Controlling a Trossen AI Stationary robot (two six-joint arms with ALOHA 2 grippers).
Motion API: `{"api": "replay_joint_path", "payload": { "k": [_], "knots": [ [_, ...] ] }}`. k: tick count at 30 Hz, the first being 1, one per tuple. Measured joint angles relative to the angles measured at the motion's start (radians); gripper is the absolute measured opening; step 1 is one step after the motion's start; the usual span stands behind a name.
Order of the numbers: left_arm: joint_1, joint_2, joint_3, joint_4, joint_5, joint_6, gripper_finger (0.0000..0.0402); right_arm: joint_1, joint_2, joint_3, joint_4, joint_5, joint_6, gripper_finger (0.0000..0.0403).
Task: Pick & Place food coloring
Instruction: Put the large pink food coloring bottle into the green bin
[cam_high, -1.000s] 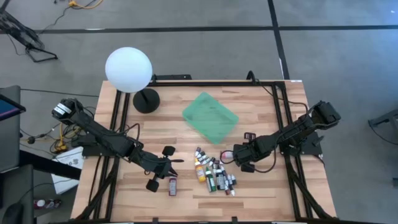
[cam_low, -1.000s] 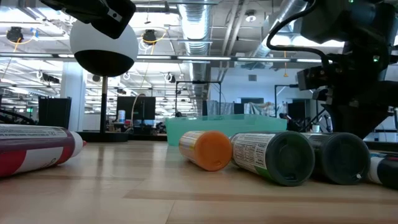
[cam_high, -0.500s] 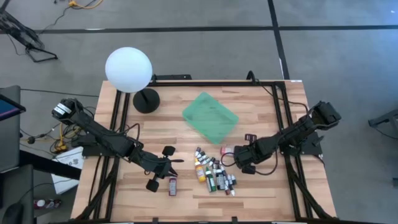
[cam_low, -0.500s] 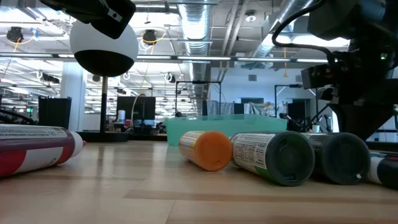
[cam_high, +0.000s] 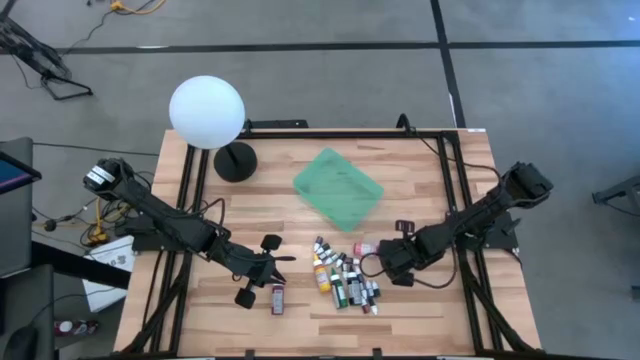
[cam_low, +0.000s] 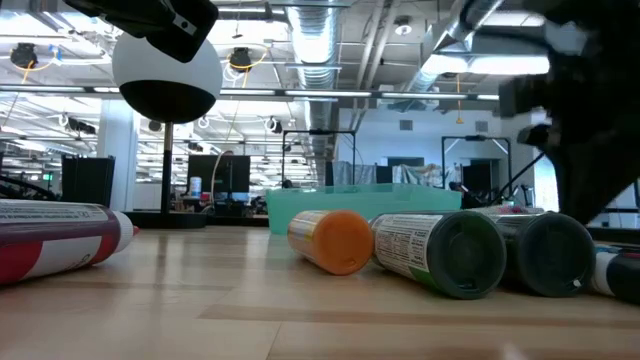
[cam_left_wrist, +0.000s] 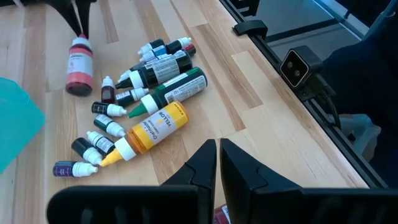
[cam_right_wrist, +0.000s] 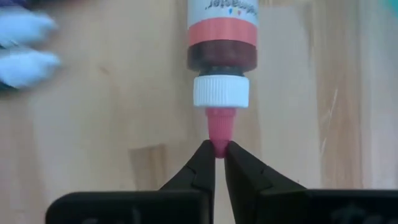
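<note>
a small red plastic food-coloring bottle (cam_right_wrist: 222, 37) with a white collar and pink nozzle lies on the wooden table (cam_high: 420, 180), just beside the bottle cluster (cam_high: 345, 278). the right gripper (cam_right_wrist: 216, 155) pinches only its nozzle tip, a light but slippery hold; the body would likely grip surer. the left gripper (cam_left_wrist: 218, 155) rests closed, empty, near the cluster.

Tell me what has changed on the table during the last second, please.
The right gripper closed on the pink tip of the red bottle beside the bottle pile, and the right arm drew back slightly toward its own side. The left gripper stayed shut and still; the green tray and the other bottles did not move.
</note>
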Motion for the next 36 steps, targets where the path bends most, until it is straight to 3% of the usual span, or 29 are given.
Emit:
{"api": "replay_joint_path", "payload": {
  "k": [13,30,36],
  "knots": [
    [0.000,0.000,0.000,0.002,0.000,-0.002,0.0016,0.046,-0.138,0.054,0.008,0.123,-0.001,0.0012],
    [0.000,0.000,0.000,0.000,0.000,-0.001,0.0016,0.016,-0.140,0.064,0.046,0.138,-0.047,0.0001],
    [0.000,0.000,0.000,0.000,0.000,-0.001,0.0016,-0.004,-0.119,0.042,0.111,0.092,-0.081,0.0027]
  ]
}}
